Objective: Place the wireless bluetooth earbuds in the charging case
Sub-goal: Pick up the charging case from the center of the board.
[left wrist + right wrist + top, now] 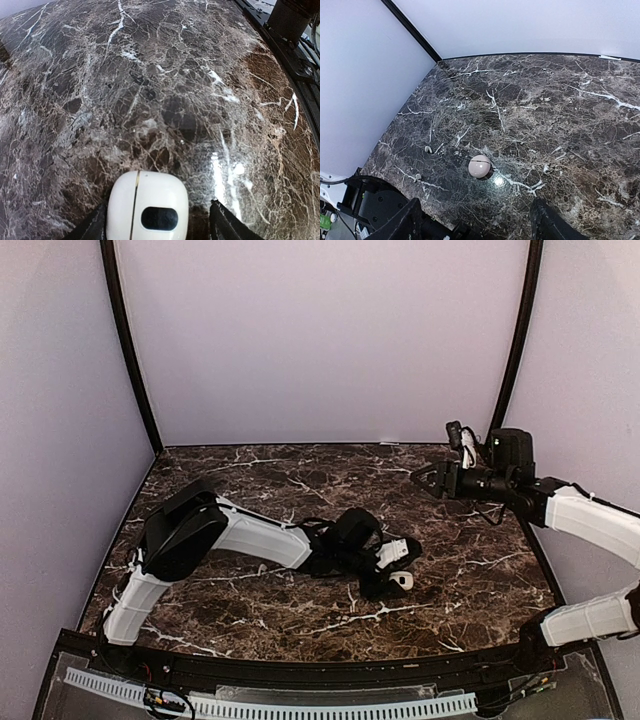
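Note:
A white charging case (147,207) with a thin seam and a dark oval window lies on the marble between the fingers of my left gripper (160,227). The left finger sits against the case, while a gap separates the right finger from it, so the jaws are open around it. From above, that case (402,580) shows at the tip of the left gripper (400,568). Two tiny white earbuds (427,149) (418,176) lie loose on the marble, far from both grippers. My right gripper (480,227) (420,478) hangs open and empty above the back right of the table.
A round pale pink case (479,166), closed, sits on the marble (300,480) right of the earbuds. The left arm (250,535) stretches across the table's middle. Lilac walls (320,340) enclose the back and sides, and a black rail (300,670) runs along the near edge.

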Robot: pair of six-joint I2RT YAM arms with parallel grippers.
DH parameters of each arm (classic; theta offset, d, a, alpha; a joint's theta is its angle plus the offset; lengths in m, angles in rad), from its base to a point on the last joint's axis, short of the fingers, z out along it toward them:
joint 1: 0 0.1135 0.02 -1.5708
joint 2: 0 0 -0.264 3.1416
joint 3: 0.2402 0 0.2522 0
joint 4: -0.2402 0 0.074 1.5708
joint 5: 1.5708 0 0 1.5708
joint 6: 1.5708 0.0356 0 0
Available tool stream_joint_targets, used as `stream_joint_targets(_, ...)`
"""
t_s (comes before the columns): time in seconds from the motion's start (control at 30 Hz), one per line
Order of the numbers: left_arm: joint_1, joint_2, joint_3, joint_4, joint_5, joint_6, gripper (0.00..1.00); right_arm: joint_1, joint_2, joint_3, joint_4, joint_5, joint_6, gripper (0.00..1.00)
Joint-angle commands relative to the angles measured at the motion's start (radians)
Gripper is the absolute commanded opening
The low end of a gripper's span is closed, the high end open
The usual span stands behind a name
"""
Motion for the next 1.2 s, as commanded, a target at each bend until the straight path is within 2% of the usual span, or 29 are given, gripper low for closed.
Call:
stream_joint_targets(0.0, 0.009, 0.026, 0.013, -0.052, 0.032, 0.015, 0.6, -0.017, -0.025, -0.015, 0.001, -0.034, 0.006, 0.71)
stream_joint_targets(0.2, 0.014, 0.008, -0.002, -0.082, 0.013, 0.057, 0.44, -0.026, -0.013, -0.026, 0.002, -0.06, -0.001, 0.71)
stream_joint_targets(0.33, 0.014, -0.039, -0.045, -0.053, -0.003, 0.068, 0.4, -0.028, -0.004, -0.034, 0.002, -0.07, -0.006, 0.71)
stream_joint_targets(0.47, 0.015, -0.131, -0.119, -0.027, -0.053, 0.074, 0.39, -0.028, 0.01, -0.043, 0.008, -0.1, -0.014, 0.7)
stream_joint_targets(0.77, 0.029, -0.436, -0.474, 0.16, -0.277, 0.126, 0.39, -0.001, 0.088, -0.117, 0.124, -0.309, 0.052, 0.67)
stream_joint_targets(1.17, 0.025, -0.684, -0.627, 0.257, -0.387, 0.151, 0.4, 0.116, 0.169, -0.165, 0.237, -0.493, 0.095, 0.67)
